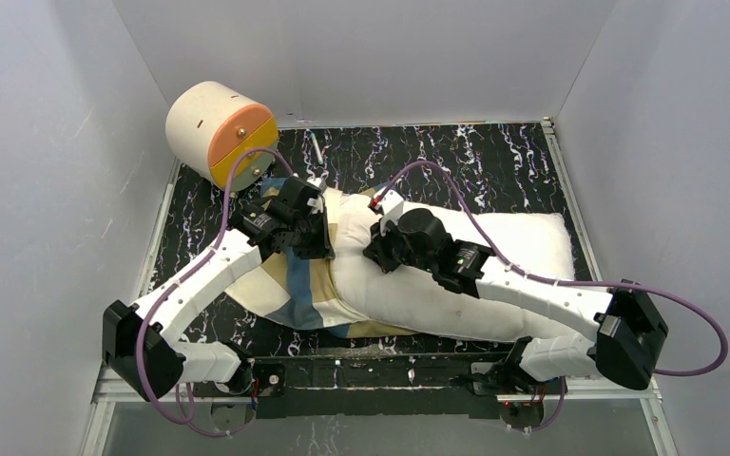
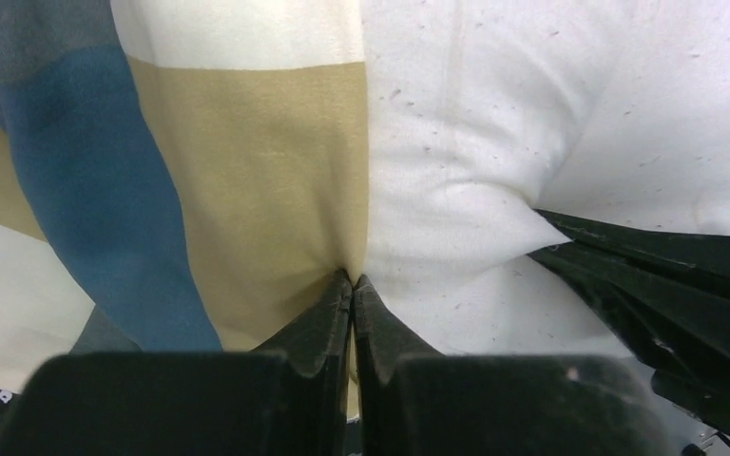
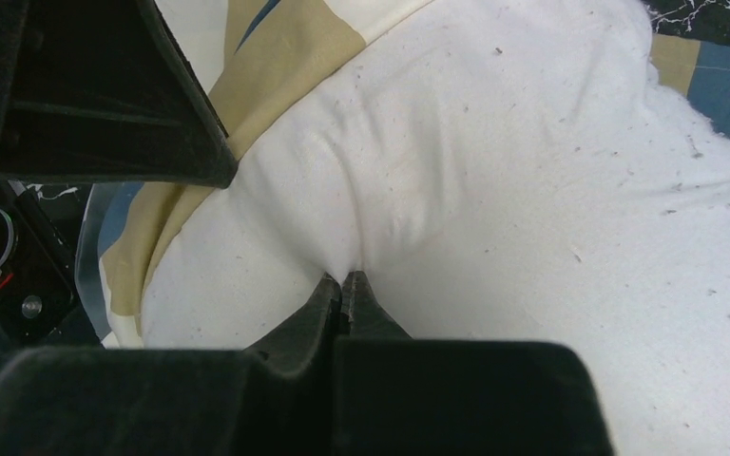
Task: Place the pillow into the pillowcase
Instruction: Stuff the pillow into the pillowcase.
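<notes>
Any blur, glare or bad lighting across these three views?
Top external: evenly lit, sharp, no glare on the pillow. Left wrist: pillowcase crisp, left gripper base soft and dark. Right wrist: pillow sharp, right gripper base blurred.

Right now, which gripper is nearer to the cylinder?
Left. The left gripper pinches the pillowcase edge just in front of the cylinder, slightly to its right. The right gripper pinches the pillow further to the right, away from the cylinder.
</notes>
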